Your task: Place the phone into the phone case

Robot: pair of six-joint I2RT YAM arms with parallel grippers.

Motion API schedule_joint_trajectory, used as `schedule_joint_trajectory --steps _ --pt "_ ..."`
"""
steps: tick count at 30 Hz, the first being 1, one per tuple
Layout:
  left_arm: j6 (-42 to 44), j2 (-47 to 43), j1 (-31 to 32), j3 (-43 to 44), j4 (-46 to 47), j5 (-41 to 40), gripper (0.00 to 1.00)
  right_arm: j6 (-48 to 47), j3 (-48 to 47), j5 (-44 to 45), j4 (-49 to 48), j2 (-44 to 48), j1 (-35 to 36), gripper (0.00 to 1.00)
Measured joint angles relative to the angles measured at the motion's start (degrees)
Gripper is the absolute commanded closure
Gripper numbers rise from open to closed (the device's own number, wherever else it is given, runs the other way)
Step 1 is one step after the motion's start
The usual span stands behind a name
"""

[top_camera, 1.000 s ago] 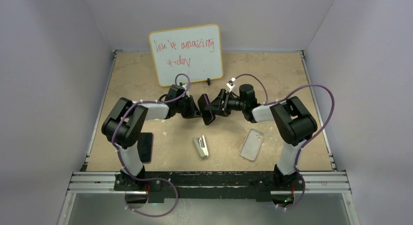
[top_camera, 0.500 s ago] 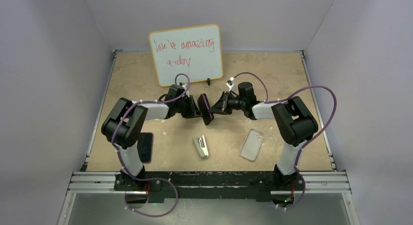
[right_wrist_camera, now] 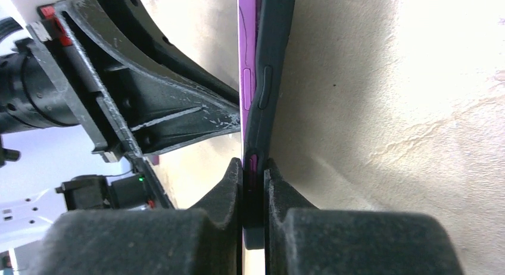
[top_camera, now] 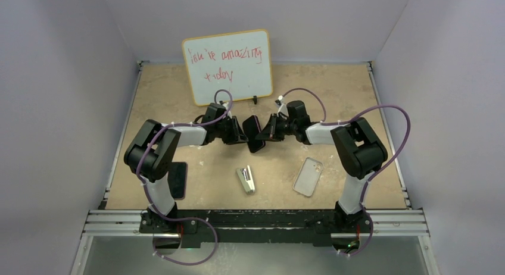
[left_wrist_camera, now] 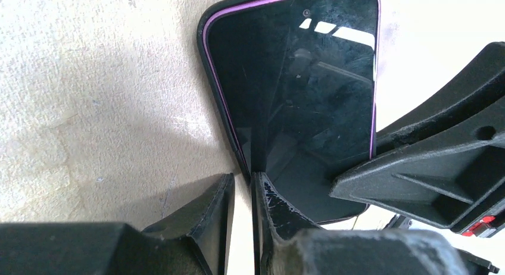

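A phone (top_camera: 254, 133) with a black screen and purple rim hangs on edge above the middle of the table, between my two grippers. In the right wrist view, my right gripper (right_wrist_camera: 254, 163) is shut on the phone's (right_wrist_camera: 262, 78) thin end. My left gripper (left_wrist_camera: 241, 178) has its jaws slightly parted. The edge of the phone (left_wrist_camera: 298, 78) lies at its fingertips, with a bright gap beside it. From above, the left gripper (top_camera: 243, 136) and the right gripper (top_camera: 266, 132) face each other. The translucent whitish phone case (top_camera: 308, 176) lies flat near the right arm's base, apart from both.
A small grey stapler (top_camera: 245, 180) lies in front of the grippers. A dark flat slab (top_camera: 177, 180) rests by the left arm's base. A whiteboard (top_camera: 227, 66) with red writing stands at the back. Metal rails edge the tabletop (top_camera: 333, 90).
My right gripper moved down onto the phone and closed on it. My left gripper's jaws have loosened a little. The phone now stands slightly less upright.
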State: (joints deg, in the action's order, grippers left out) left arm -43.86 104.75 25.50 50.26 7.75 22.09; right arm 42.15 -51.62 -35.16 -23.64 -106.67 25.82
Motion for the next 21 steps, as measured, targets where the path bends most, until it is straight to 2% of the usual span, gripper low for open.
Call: schedule_joint_trajectory --steps 6,9,13,16,21 --pt "0.7 -0.9 0.0 0.9 -1.6 0.9 0.52 -1.2 -0.1 1.4 1.5 0.8 0.2 1.00" --pt "1.6 -4.1 -0.7 0.6 -5.2 1.6 0.43 -1.0 2.0 2.1 2.3 4.3 0.4 1.00" --pt "1.9 -12.7 -3.5 0.3 -9.3 4.7 0.34 0.6 6.2 1.6 1.8 12.1 0.4 1.00" --pt "2.2 -20.8 -5.5 -0.2 -10.2 6.7 0.27 3.1 9.9 0.5 -2.1 18.3 0.4 1.00" --pt "0.8 -31.8 -6.6 -4.4 -6.0 11.9 0.23 8.5 16.5 -1.3 -11.2 27.8 0.4 1.00"
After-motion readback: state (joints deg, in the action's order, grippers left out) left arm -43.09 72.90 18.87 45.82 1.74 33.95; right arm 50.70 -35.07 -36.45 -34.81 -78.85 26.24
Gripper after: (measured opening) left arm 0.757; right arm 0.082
